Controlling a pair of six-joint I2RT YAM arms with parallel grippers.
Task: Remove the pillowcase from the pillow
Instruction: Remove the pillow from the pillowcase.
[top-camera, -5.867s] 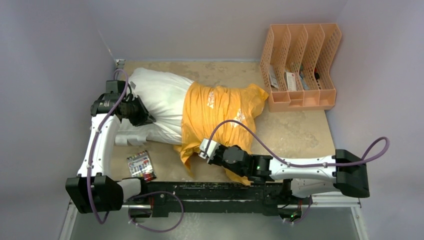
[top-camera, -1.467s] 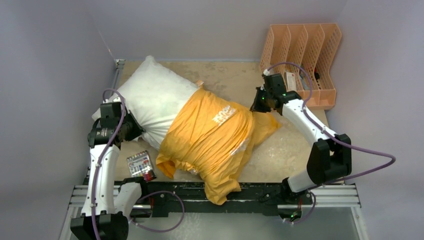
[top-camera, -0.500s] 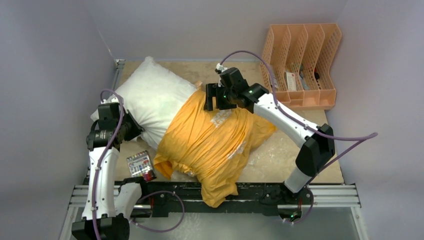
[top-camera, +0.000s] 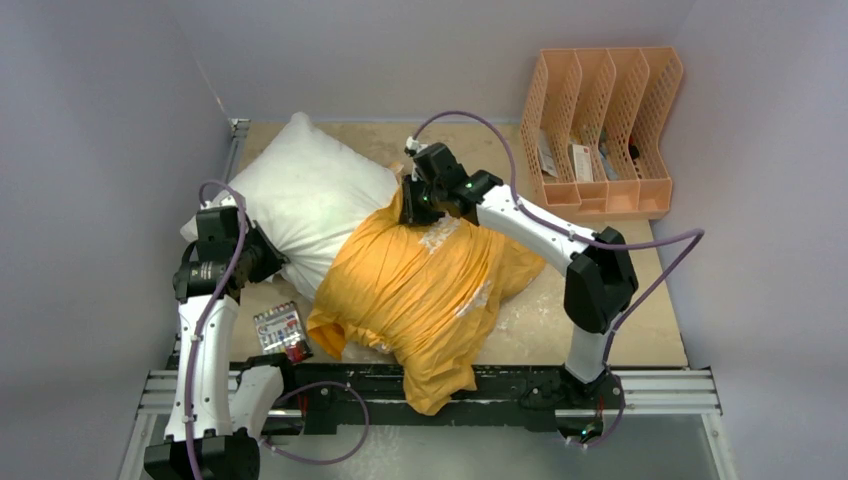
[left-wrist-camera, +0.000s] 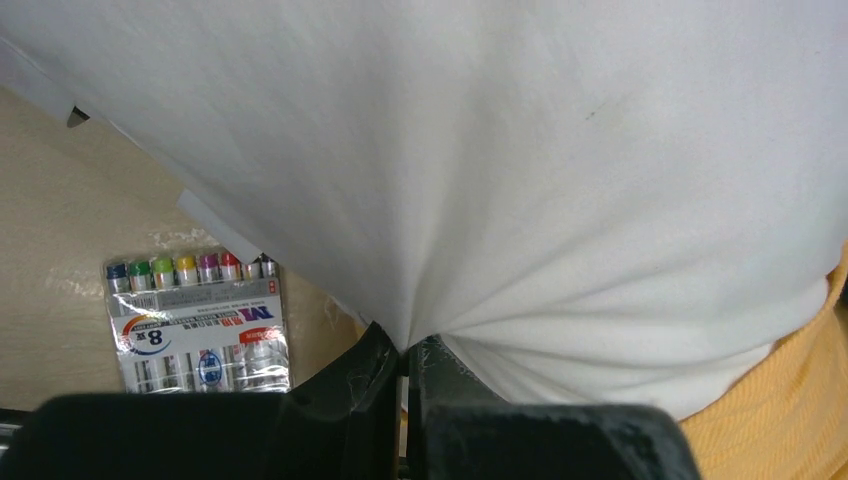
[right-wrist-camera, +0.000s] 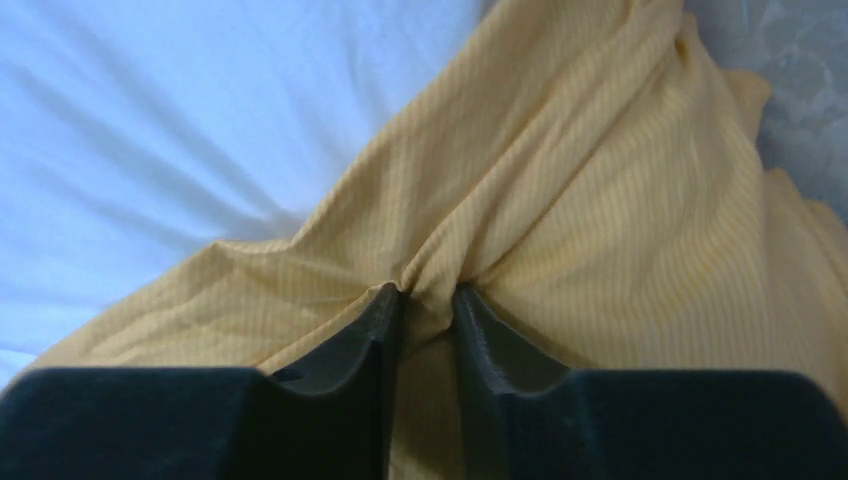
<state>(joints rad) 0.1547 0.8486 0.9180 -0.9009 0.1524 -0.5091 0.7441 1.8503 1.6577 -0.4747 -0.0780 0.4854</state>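
Observation:
The white pillow (top-camera: 305, 200) lies slantwise on the table, its upper left half bare. The orange-yellow pillowcase (top-camera: 425, 290) covers its lower right half, bunched in folds. My left gripper (top-camera: 268, 258) is shut on a pinch of the pillow's white cloth (left-wrist-camera: 520, 180) at its near left edge; the fabric fans out from the gripper (left-wrist-camera: 408, 350). My right gripper (top-camera: 408, 205) sits at the pillowcase's open rim by the bare pillow. Its jaws are closed on a fold of orange cloth (right-wrist-camera: 560, 200) that puckers between the gripper (right-wrist-camera: 427, 295).
A peach file rack (top-camera: 600, 130) with a few items stands at the back right. A pack of coloured markers (top-camera: 281, 332) lies near the left arm's base, seen also in the left wrist view as the marker pack (left-wrist-camera: 195, 320). Grey walls close in the table (top-camera: 610, 290).
My right arm swung from the pillowcase's far right corner leftward to its rim, and the jaws have closed on a fold there. The left gripper has kept its hold; the pillow has turned aslant.

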